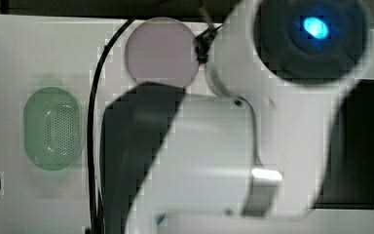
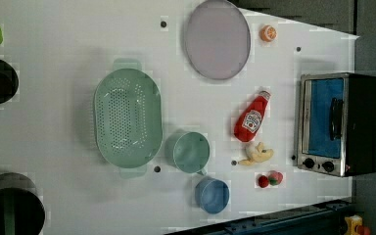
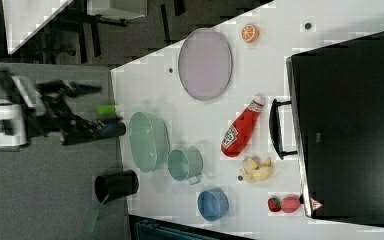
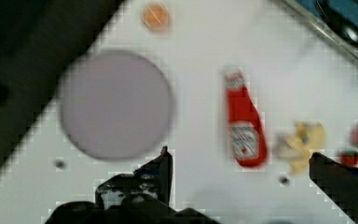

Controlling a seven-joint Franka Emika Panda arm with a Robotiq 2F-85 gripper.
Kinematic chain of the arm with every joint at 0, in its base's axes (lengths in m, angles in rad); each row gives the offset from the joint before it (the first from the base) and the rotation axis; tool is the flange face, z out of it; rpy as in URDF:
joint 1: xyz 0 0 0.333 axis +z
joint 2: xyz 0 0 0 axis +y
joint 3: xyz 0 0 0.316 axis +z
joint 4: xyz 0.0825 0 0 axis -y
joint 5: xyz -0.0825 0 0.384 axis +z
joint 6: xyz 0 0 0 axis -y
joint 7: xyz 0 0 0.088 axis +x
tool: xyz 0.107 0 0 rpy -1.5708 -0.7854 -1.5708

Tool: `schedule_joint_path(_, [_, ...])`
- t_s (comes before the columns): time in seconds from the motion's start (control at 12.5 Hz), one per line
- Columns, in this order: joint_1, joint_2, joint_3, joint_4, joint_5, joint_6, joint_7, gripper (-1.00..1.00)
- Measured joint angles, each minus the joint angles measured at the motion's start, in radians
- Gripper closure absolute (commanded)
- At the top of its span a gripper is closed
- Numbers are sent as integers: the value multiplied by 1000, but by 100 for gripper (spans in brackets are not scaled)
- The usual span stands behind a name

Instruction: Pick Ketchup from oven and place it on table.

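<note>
Gripper (image 4: 240,179): jaws spread wide, nothing between them; in the wrist view two dark fingers (image 4: 161,172) stand well apart above the white table, touching nothing.
Arm: in the top view its white body covers the middle of the frame, with a blue light at one joint.
Ketchup bottle (image 2: 251,117): lying on its side on the table (image 2: 54,122), outside the oven, label up. In the left view the white cap points up and to the right, toward the orange slice; the bottle sits between the plate and the oven, apart from both.
Oven (image 2: 338,124): at the left view's right edge of the table, door shut, blue glass facing the camera, dark knobs at its lower end.
Banana piece (image 2: 257,153): just below the bottle's base in the left view, close to it.
Strawberries (image 2: 269,179): two small red ones, near the oven's knob end.
Plate (image 2: 217,39): round, grey-lilac, nothing on it, at the top of the left view.
Orange slice (image 2: 268,33): just right of the plate in the left view.
Colander (image 2: 127,117): pale green, mid-table.
Green cup (image 2: 190,152): touching or just beside the colander's lower right rim.
Blue cup (image 2: 212,195): below the green cup.
</note>
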Motion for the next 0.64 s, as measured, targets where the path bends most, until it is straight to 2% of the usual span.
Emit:
schedule_joint_path(0.32, [10,120,8,-17,7,-60,3,-100])
schedule_joint_path(0.64, [36,70,9,-7,-2,-40,14,-100])
